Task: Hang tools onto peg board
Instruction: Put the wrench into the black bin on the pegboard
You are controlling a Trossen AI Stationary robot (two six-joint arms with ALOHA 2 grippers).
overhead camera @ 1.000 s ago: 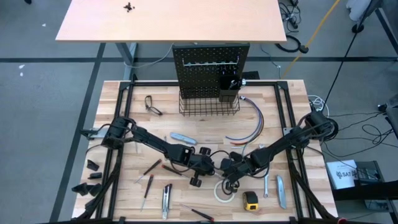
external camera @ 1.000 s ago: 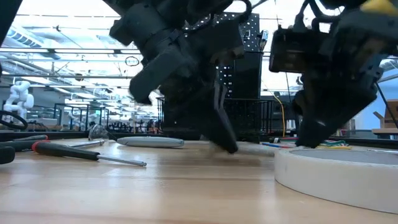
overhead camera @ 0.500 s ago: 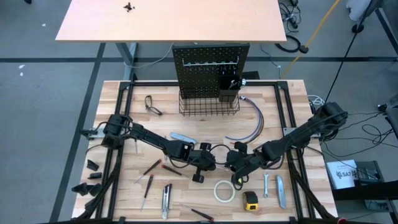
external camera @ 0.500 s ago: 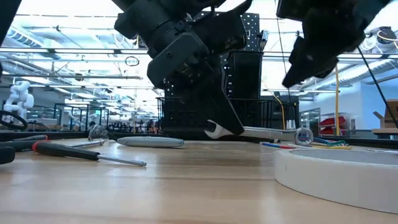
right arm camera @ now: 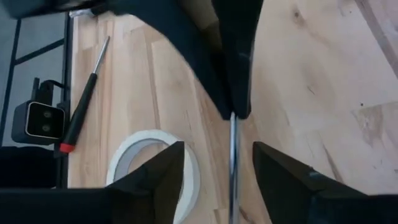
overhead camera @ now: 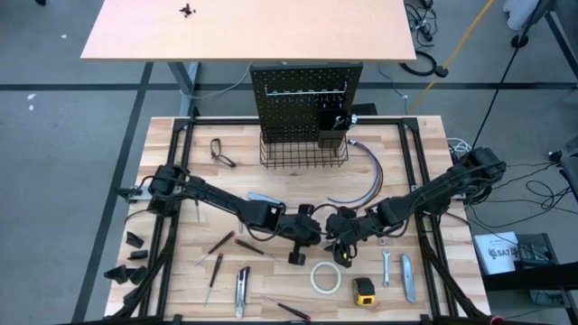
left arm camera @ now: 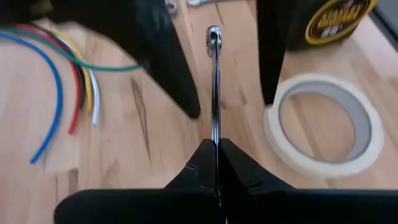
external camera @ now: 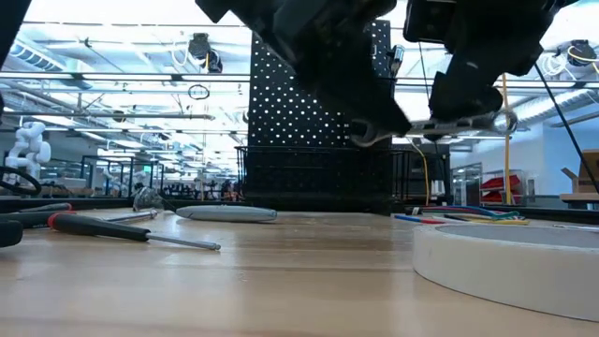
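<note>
A silver wrench (left arm camera: 214,87) hangs level above the table, seen also in the low view (external camera: 440,123). My left gripper (left arm camera: 216,146) is shut on one end of it, at the table's middle (overhead camera: 312,232). My right gripper (right arm camera: 217,149) is open; its two fingers (left arm camera: 177,74) stand on either side of the wrench's ring end (left arm camera: 213,37) with a gap on each side. The black peg board (overhead camera: 305,99) stands upright at the table's far edge, with a wire basket (overhead camera: 303,153) at its foot. My left gripper pinches the wrench's shaft near its open-jaw end (left arm camera: 215,132) between its two fingers. The fingers slant down from the table's left to the wrench, which sticks out past them toward the right gripper. The wrench is level and clear of the table (external camera: 468,121).
Below the grippers lie a white tape roll (overhead camera: 326,277) and a yellow tape measure (overhead camera: 364,290). Coloured wires (overhead camera: 361,181) curve behind them. Screwdrivers (overhead camera: 217,246), utility knives (overhead camera: 266,199) and another wrench (overhead camera: 386,268) lie about the near half; pliers (overhead camera: 221,152) sit far left.
My left gripper has risen from just above the table and gone a little toward the right edge, carrying the wrench level and higher. My right gripper has lifted away from the tape roll and come to the wrench's free end.
</note>
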